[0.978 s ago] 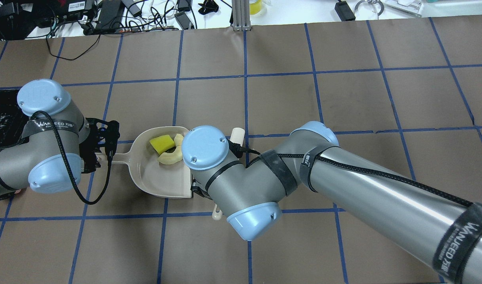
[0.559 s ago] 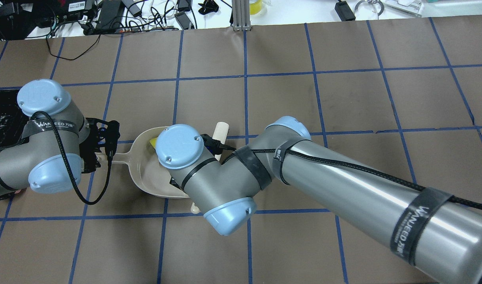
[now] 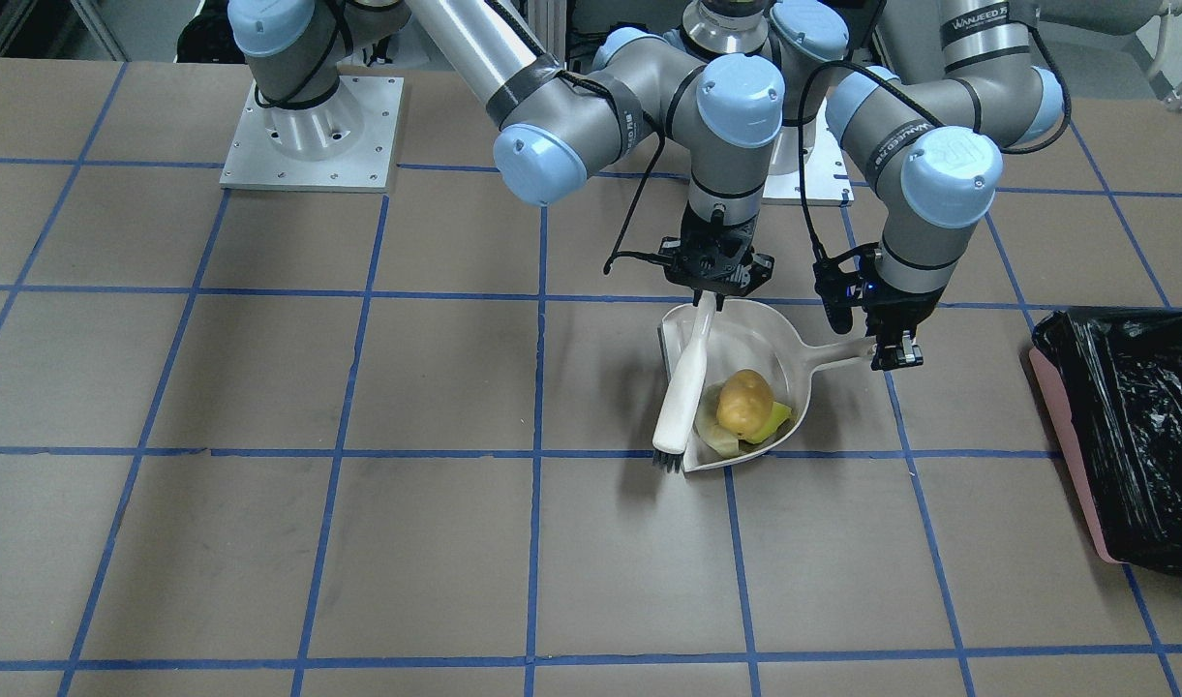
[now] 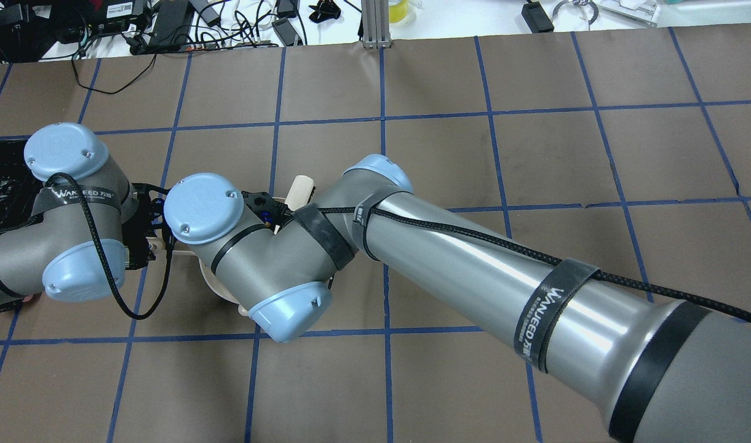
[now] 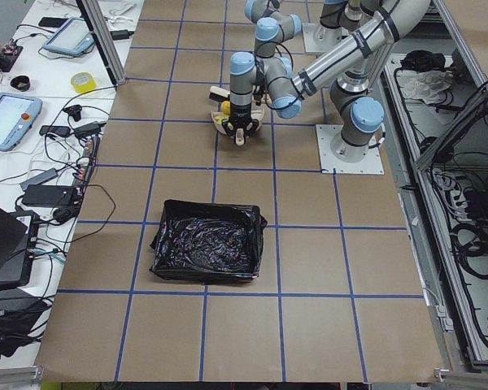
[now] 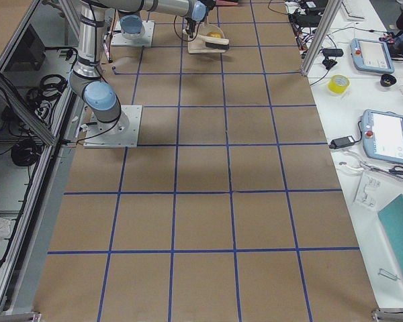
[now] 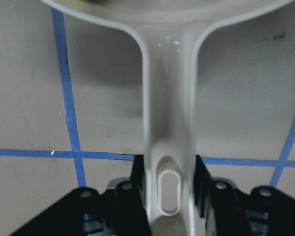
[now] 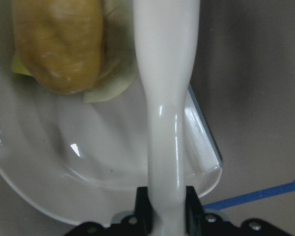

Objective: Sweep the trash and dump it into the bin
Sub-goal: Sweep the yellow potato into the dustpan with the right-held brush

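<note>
The beige dustpan [image 3: 760,341] is held above the table. In it the tan potato-shaped lump [image 3: 743,402] rests on the pale crescent slice [image 3: 714,432] and the yellow-green sponge wedge [image 3: 776,420]. My left gripper [image 3: 893,350] is shut on the dustpan handle [image 7: 168,123]. My right gripper [image 3: 712,283] is shut on the white brush [image 3: 682,387], which lies across the pan's open mouth beside the lump [image 8: 59,44]. The pink bin with its black bag [image 3: 1133,436] stands apart, on my left side. In the overhead view my right arm hides the pan's contents.
The bin's black bag [image 4: 0,184] shows at the overhead view's left edge, behind my left arm. Cables and devices crowd the far table edge [image 4: 166,24]. The brown mat has blue tape lines. The bin [image 5: 207,252] shows in the left view.
My right arm has swung left with the brush, across the dustpan, and now covers the pan from overhead. My left arm and the dustpan have stayed in place.
</note>
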Available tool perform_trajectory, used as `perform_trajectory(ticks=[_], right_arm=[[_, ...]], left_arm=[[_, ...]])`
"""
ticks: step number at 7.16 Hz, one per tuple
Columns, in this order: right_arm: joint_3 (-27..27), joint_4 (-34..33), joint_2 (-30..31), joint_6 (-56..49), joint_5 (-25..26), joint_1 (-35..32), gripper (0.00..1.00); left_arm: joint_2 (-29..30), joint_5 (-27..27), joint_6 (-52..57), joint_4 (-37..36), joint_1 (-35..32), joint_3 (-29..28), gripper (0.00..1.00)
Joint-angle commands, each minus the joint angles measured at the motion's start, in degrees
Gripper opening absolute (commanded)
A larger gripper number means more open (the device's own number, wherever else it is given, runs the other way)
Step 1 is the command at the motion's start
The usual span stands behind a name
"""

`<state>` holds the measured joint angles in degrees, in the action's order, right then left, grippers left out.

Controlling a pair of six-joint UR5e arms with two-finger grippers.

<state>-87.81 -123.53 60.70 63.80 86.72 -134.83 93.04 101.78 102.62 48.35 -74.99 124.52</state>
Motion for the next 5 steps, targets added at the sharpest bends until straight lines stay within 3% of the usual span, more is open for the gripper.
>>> perform_trajectory(ticks=[1, 5], right_arm=[[1.15, 1.0, -0.14, 0.97, -0.06, -0.34, 0.0], [1.06, 4.94, 0.12, -1.13, 3.34, -0.96, 0.0]], left_arm=[[-0.14, 0.0, 0.3, -0.01, 0.37, -0.15, 0.0], [-0.14, -0.26, 1.35, -0.27, 2.38, -0.59, 0.0]])
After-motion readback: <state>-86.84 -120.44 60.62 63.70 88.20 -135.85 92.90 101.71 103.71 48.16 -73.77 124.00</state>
